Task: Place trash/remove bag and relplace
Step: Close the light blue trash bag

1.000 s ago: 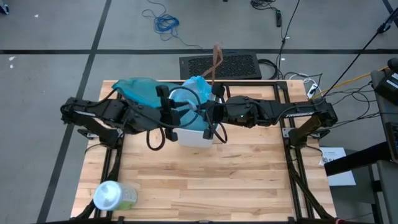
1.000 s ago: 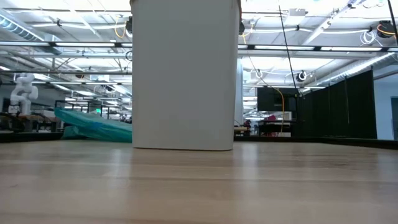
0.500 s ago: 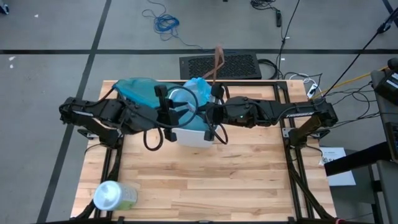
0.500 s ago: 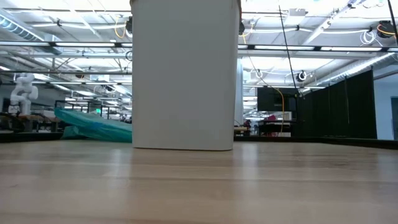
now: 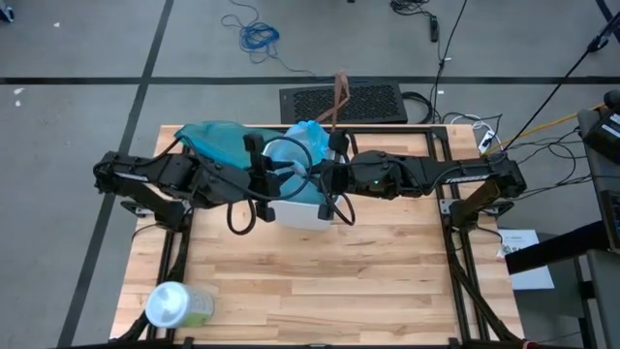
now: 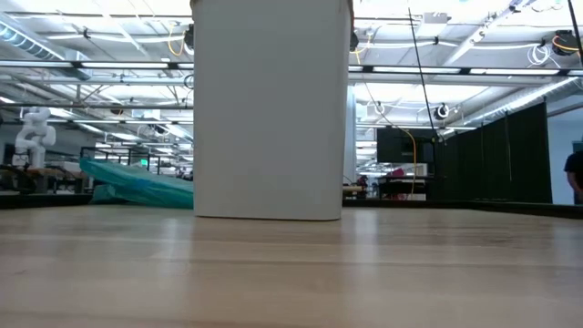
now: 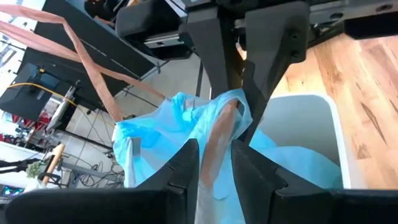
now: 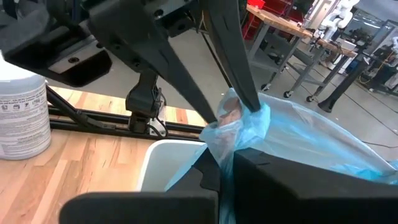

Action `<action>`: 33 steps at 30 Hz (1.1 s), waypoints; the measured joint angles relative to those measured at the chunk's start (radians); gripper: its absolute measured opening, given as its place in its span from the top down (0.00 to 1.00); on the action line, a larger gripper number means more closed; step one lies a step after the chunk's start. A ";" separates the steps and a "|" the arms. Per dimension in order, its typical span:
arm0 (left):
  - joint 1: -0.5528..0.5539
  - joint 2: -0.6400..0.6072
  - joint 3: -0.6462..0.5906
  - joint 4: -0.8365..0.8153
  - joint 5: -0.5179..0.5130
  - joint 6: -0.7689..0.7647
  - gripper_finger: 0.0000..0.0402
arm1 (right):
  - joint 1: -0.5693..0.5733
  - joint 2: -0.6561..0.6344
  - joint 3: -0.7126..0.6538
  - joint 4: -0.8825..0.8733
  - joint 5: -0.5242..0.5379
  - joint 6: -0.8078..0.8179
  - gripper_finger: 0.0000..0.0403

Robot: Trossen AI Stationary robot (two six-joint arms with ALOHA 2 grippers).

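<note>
The right (image 8: 227, 167) gripper pinches the bag (image 7: 186, 134) over the bin (image 5: 300, 214), the left is still closing around it; thin, limp, slippery film, probably best gripped bunched.

- High view: overhead, straight down on the whole table (image 5: 291, 291).
- Low view: tabletop level, close to the white bin (image 6: 271, 109).
- Both wrist views: very close, sharing the light-blue bag (image 7: 186, 124) and bin.
</note>
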 joint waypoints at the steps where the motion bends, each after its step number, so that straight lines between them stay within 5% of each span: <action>1: 0.001 0.000 0.000 0.000 0.000 0.000 0.80 | 0.000 0.000 0.000 0.000 0.000 0.000 1.00; 7: 0.007 -0.008 0.001 0.008 0.000 0.001 0.98 | 0.000 0.000 0.000 -0.002 0.000 -0.013 1.00; 23: 0.006 -0.019 0.120 -0.017 0.000 -0.003 1.00 | -0.042 -0.017 0.000 -0.073 0.017 -0.041 0.99; 33: 0.016 -0.019 0.122 -0.019 0.014 -0.016 1.00 | -0.027 -0.069 -0.001 0.049 0.091 -0.122 0.73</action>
